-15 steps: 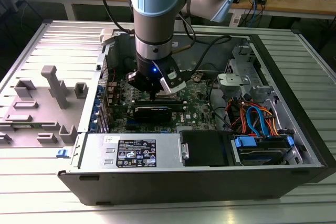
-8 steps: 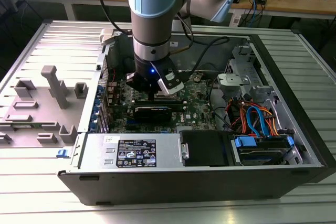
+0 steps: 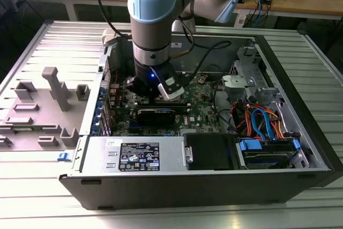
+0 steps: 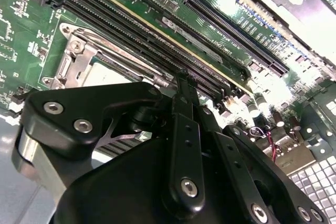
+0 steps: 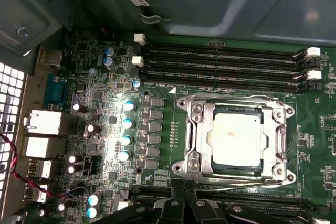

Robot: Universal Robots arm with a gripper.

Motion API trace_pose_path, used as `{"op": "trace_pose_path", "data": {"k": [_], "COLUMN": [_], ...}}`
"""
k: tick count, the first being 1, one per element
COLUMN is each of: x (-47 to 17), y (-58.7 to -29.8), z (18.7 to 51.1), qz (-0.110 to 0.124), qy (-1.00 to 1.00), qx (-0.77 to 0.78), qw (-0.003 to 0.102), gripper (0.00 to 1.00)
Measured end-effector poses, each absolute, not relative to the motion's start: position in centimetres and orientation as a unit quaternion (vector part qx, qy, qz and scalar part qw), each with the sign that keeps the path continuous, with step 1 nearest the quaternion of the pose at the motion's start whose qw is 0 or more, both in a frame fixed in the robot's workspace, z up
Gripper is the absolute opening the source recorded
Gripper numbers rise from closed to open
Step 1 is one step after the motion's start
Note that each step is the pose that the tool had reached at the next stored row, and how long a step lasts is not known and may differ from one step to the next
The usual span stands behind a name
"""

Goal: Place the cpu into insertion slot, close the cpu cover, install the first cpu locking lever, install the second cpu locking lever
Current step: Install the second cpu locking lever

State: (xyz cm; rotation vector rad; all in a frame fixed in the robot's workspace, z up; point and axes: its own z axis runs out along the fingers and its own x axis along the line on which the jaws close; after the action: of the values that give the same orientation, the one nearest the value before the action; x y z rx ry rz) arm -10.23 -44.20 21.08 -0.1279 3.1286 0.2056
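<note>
Gripper (image 5: 187, 204) at the bottom edge of the first wrist view, fingers drawn together on nothing, just beside the insertion slot (image 5: 195, 109). Right of centre, cpu (image 5: 237, 137) seated in that slot, cpu cover (image 5: 208, 145) lying flat over it. Seemingly the lever stage; likely calls for pressing a wire lever (image 5: 236, 99) under its catch.

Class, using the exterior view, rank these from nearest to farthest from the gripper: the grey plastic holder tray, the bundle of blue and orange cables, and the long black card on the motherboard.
1. The long black card, just below the gripper on the motherboard.
2. The blue and orange cables, toward the exterior view's right inside the case.
3. The grey holder tray, outside the case at the exterior view's far left.
</note>
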Motion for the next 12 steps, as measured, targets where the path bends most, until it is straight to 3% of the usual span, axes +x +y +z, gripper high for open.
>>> {"op": "trace_pose_path", "data": {"k": [12], "x": [-10.51], "y": [-43.9], "z": [20.5], "qz": [0.08], "qy": [0.996], "qx": [-0.041], "qw": [0.002], "gripper": [0.11]}}
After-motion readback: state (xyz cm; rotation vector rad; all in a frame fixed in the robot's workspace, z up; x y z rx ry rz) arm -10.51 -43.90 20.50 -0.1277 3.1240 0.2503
